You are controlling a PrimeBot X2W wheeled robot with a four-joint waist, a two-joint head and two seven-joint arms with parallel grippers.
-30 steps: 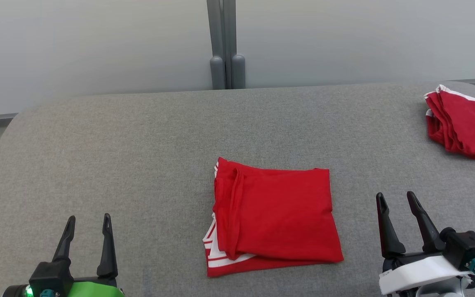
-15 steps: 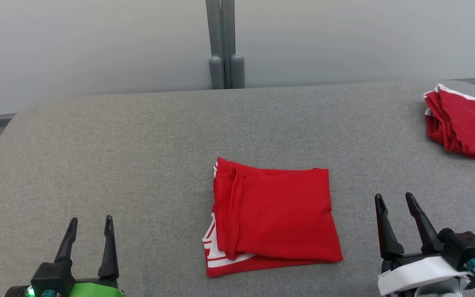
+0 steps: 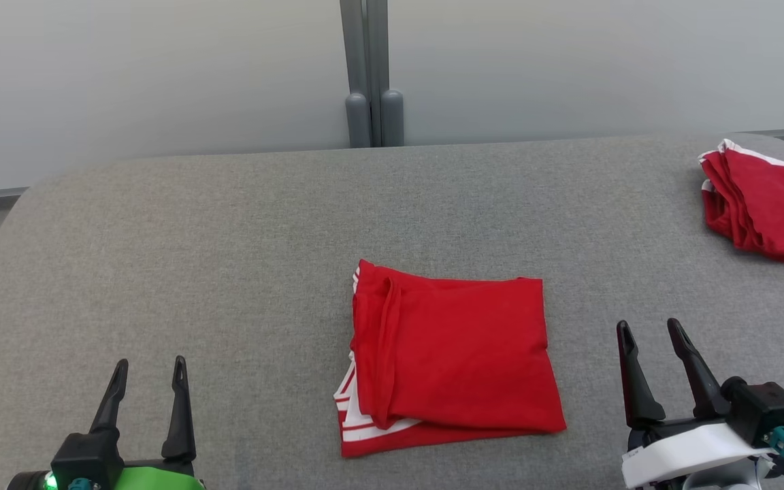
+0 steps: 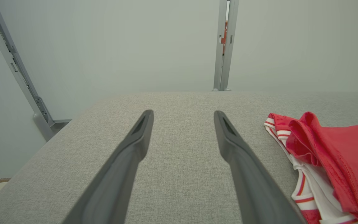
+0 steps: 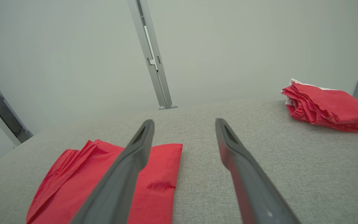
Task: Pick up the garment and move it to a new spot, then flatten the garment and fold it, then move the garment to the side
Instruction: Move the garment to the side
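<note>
You had the folded red garment [image 3: 453, 361] lying flat on the grey table [image 3: 229, 238], with left gripper [image 3: 150, 363] and right gripper [image 3: 648, 325] on either near side, fingers spread, both apart from it.

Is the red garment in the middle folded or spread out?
Folded: the garment lies as a compact rectangle, with stacked layers showing at one edge.

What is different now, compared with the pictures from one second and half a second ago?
Both grippers held practically still: the left gripper and the right gripper each stayed in place near the bottom edge of the head view, open and empty. The folded red garment, the second red pile and the grey surface stayed as they were.
</note>
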